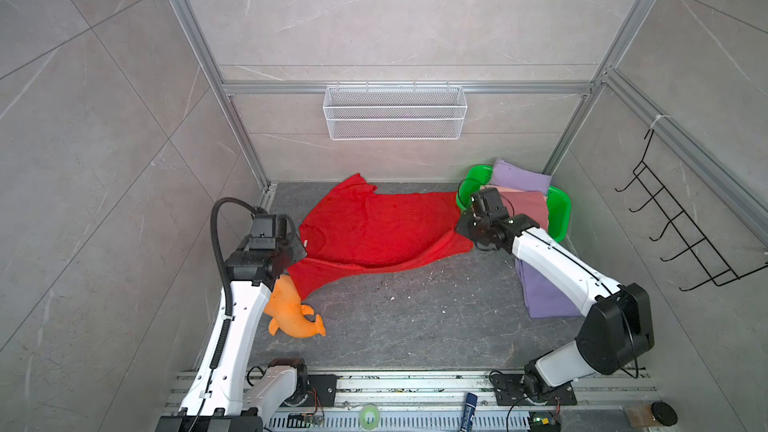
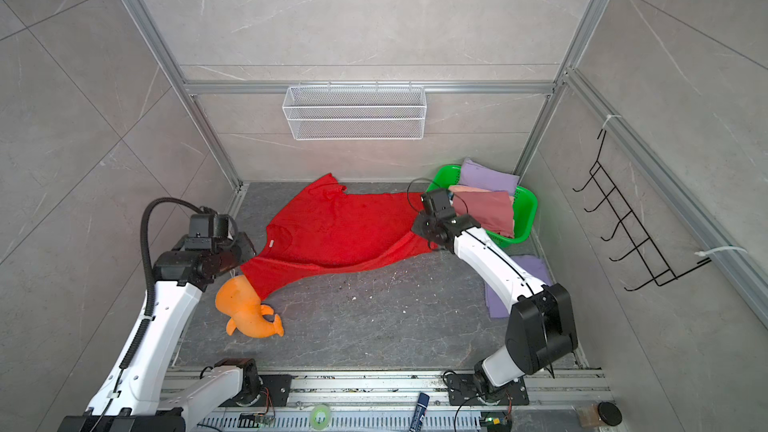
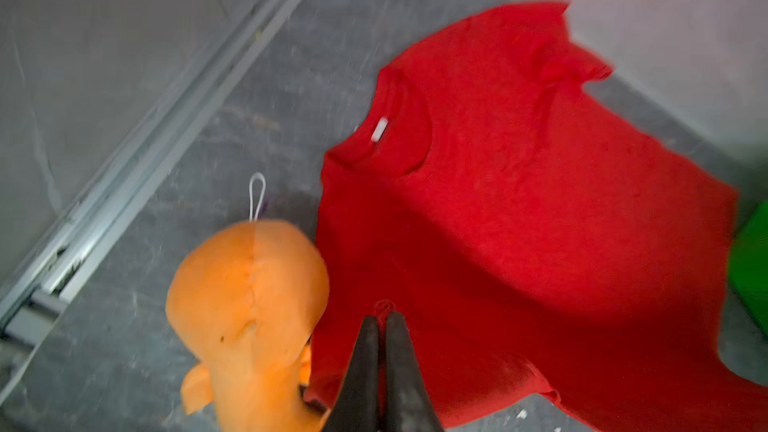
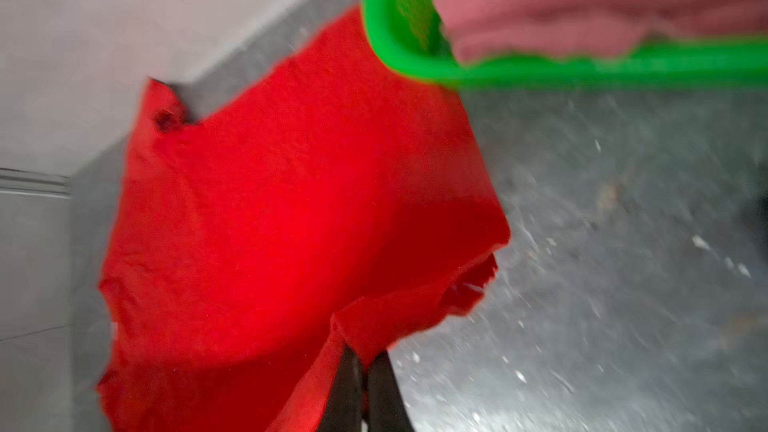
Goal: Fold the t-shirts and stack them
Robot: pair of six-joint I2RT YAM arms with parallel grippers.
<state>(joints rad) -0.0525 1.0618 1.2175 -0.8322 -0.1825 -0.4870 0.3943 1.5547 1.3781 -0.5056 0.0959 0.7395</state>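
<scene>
in both top views a thin red t-shirt [image 1: 374,230] [image 2: 332,234] stretches, rumpled, across the speckled grey surface [image 1: 415,317], with its collar toward the left claw [image 1: 298,253] and its hem toward the right claw [image 1: 464,229]. a soft orange plush toy [image 1: 291,313] touches its near sleeve. a green mesh basket [image 1: 561,209] in the back right corner holds a dusty rose t-shirt [image 1: 528,203]. a folded lavender t-shirt [image 1: 544,297] lies flat beneath the right arm.

left wrist view, blurred: the left claw [image 3: 381,317], its black tapered fingers clenched, pinches the red t-shirt [image 3: 519,201] beside the plush toy [image 3: 249,305].

right wrist view, blurred: the right claw [image 4: 363,361] grips a fold of the red t-shirt [image 4: 291,222] near the basket [image 4: 582,66].
</scene>
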